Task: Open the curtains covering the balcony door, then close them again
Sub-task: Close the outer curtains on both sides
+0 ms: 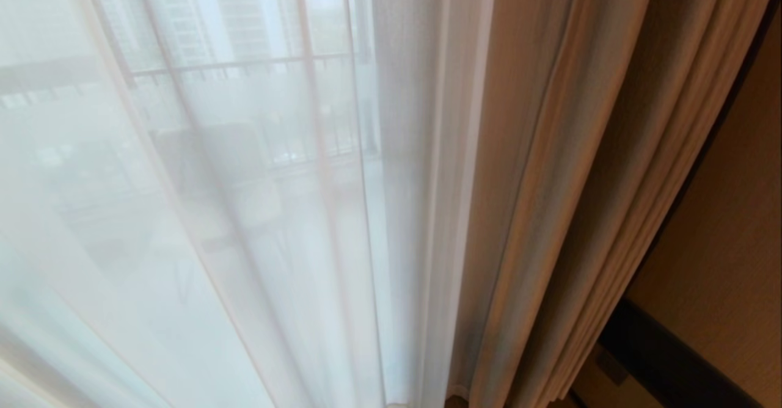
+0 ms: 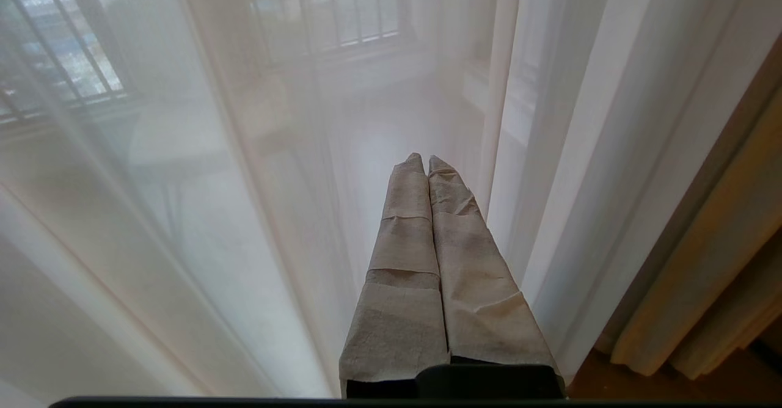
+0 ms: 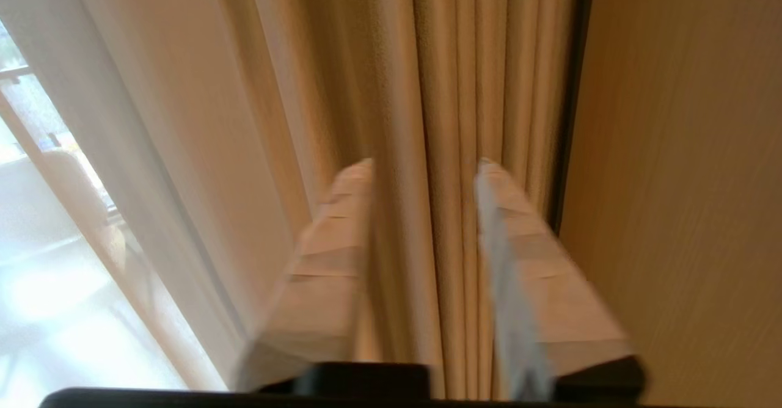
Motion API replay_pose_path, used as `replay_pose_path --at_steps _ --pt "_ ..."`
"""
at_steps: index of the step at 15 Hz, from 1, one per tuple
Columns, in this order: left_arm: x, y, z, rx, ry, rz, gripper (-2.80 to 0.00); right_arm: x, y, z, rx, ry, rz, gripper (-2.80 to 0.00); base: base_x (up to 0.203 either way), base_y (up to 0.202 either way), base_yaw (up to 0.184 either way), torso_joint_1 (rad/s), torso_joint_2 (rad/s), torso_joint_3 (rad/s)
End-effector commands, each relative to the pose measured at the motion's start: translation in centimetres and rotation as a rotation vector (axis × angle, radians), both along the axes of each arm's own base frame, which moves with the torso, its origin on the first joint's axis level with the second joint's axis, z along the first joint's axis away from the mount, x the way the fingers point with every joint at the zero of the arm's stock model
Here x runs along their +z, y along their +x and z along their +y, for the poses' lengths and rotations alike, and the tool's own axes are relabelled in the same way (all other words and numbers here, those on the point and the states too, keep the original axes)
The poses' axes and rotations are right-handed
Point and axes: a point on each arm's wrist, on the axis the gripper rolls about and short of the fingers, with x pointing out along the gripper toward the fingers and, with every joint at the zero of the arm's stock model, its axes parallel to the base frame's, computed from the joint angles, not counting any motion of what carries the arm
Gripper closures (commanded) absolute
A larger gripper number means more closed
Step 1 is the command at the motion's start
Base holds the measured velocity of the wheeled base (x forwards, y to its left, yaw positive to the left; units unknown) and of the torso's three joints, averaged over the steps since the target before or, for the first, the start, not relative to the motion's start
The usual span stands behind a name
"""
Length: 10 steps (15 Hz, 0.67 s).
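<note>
Hanging from top to floor, the white sheers (image 1: 201, 212) spread across the left and middle of the scene, with the balcony door's glass (image 1: 256, 90) and a railing dimly visible through them. To their right the thick beige curtains (image 1: 586, 170) are bunched in long upright pleats against a tan wall (image 1: 733, 225).

The right gripper (image 3: 424, 163) faces those pleats, its taped fingers (image 3: 333, 243) parted with a fold running lengthwise between them, though I cannot tell whether they touch the cloth. I'd judge this arm the nearer one for a grab at the drape. The left gripper (image 2: 423, 160), fingers pressed together and empty, points at the sheers just left of their hem.
</note>
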Motion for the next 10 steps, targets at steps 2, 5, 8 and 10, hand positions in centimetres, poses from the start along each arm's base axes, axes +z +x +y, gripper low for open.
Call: replay_pose_path --at_steps 2,5,8,10 --pt "0.0 0.0 0.0 0.0 0.0 -0.001 0.0 0.3 1.6 -0.2 0.011 0.001 0.023 -2.8 0.0 0.0 0.0 0.0 0.0 0.0" --pt "0.0 0.0 0.0 0.0 0.0 -0.001 0.0 0.1 3.4 -0.4 0.023 -0.002 0.035 -2.8 0.0 0.0 0.0 0.0 0.0 0.0" --pt "0.0 0.0 0.0 0.0 0.0 -0.001 0.0 0.0 6.4 -0.7 0.029 0.013 -0.013 -2.8 0.0 0.0 0.0 0.0 0.0 0.0" --pt "0.0 0.0 0.0 0.0 0.0 -0.001 0.0 -0.2 8.6 -0.8 0.047 0.042 -0.05 -2.8 0.0 0.0 0.0 0.0 0.0 0.0"
